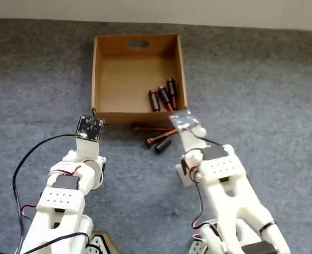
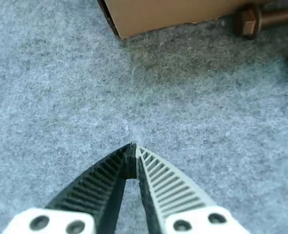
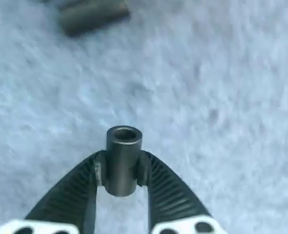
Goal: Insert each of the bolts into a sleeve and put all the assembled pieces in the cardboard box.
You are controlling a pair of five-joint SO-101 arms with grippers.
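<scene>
My right gripper [image 3: 122, 170] is shut on a dark sleeve [image 3: 124, 146], held upright with its open bore facing up over the grey carpet. A second sleeve [image 3: 92, 17] lies farther off; in the high view this sleeve [image 1: 163, 145] rests beside two brown bolts [image 1: 158, 138] just in front of the cardboard box [image 1: 98, 74]. Three assembled pieces [image 1: 163, 96] lie in the box's near right corner. My left gripper [image 2: 133, 148] is shut on nothing, low over bare carpet near the box's front left corner [image 2: 134, 19], with a bolt head [image 2: 249, 22] off to the side.
Grey carpet [image 1: 262, 95] covers the table all around. The left arm [image 1: 66, 185] and right arm [image 1: 219, 174] stand side by side at the near edge, with black cables [image 1: 24, 159] looping by the left arm.
</scene>
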